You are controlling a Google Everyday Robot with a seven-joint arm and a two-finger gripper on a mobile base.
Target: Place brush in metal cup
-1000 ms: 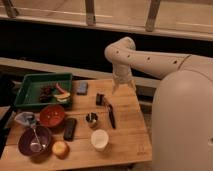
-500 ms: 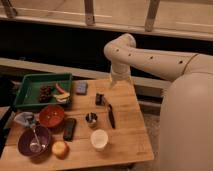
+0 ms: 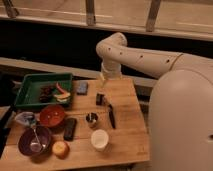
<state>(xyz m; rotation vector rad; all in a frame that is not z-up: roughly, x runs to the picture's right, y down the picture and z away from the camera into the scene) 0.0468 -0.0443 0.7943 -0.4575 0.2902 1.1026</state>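
So over the last second my wrist has slid sideways along the back of the tabletop, from the bare edge toward the green tray side. Nothing else budged. The brush is lying flat where it was, thin handle pointing roughly front to back. The metal cup sits just beside it on the tray side, with a small gap between them as far as I can see.

What that means, I reckon: this is all approach so far. The brush isn't picked up, the cup has nothing in it, and the whole job is still ahead of me. The shift puts me nearer the brush's far end, but I'm behind it rather than over it, so my guess is I need to come forward and drop.

Pose right now: the long link reaches out from my body to a high bend, then the last section hangs straight down. The tool is at the bottom of that, above the back half of the tabletop and behind a small dark block. The tool is spread partway open. It isn't carrying the brush, since that's on the wood.
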